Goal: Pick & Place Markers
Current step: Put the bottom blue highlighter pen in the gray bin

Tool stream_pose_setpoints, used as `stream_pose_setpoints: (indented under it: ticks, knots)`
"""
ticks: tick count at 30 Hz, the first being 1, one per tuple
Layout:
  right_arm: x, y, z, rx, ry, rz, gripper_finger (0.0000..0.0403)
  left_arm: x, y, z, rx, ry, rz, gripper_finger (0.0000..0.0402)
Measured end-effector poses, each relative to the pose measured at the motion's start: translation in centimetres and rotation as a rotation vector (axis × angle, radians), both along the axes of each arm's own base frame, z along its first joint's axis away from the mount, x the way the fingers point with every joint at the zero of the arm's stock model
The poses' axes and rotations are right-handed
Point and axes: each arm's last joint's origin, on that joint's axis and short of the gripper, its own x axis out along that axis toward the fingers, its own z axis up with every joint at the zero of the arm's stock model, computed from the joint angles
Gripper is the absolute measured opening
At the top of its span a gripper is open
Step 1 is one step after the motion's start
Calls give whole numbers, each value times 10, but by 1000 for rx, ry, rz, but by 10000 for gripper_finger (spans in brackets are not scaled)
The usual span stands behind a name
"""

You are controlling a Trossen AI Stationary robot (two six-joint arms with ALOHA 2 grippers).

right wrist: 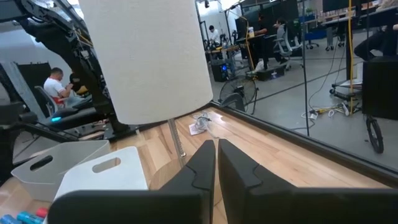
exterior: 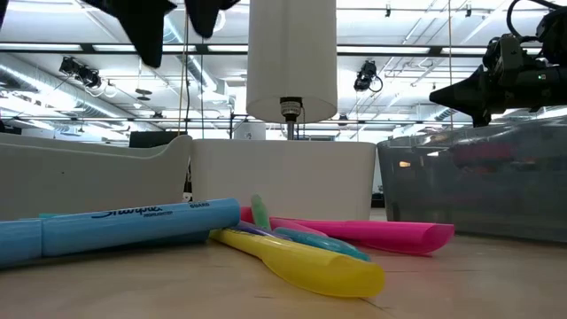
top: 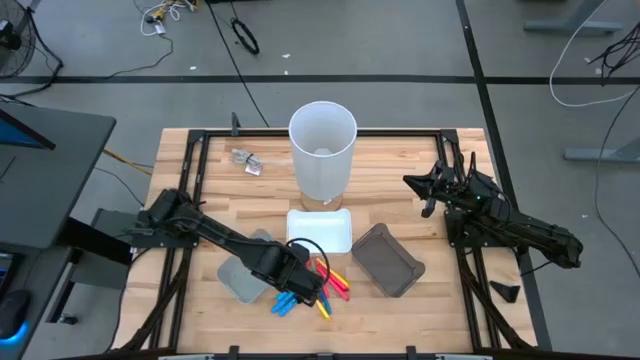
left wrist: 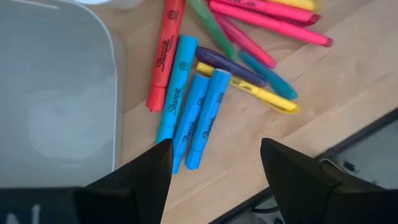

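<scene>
The markers (top: 312, 288) lie in a loose pile on the table near its near edge: three blue (left wrist: 199, 121), one red (left wrist: 165, 56), several pink (left wrist: 267, 22), plus yellow (left wrist: 249, 90), purple, teal and green ones. In the low view a blue marker (exterior: 115, 226), a yellow one (exterior: 301, 257) and a pink one (exterior: 354, 232) rest flat on the wood. My left gripper (left wrist: 214, 155) hangs open above the blue markers without touching them, and also shows from above (top: 300, 275). My right gripper (right wrist: 216, 163) is shut, waiting over the table's right side (top: 432, 185).
A light grey tray (left wrist: 56, 93) sits just left of the pile, a white tray (top: 320, 230) beyond it and a dark grey tray (top: 388, 260) to its right. A tall white lamp (top: 322, 150) stands behind the white tray. A small clear object (top: 246, 160) lies far left.
</scene>
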Motion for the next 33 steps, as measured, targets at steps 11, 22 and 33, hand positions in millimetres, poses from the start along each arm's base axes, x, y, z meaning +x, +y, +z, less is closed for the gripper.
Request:
stream_pose_setpoints:
  ticks: [11, 22, 33]
  knots:
    - [0, 0, 0, 0, -1, 0, 24, 15, -15, -30, 2, -4, -87, 248]
    - [0, 0, 0, -1, -1, 0, 24, 27, -22, -53, 11, -16, -133, 248]
    - [0, 0, 0, 0, -1, 0, 24, 30, -27, -72, 33, 13, -163, 248]
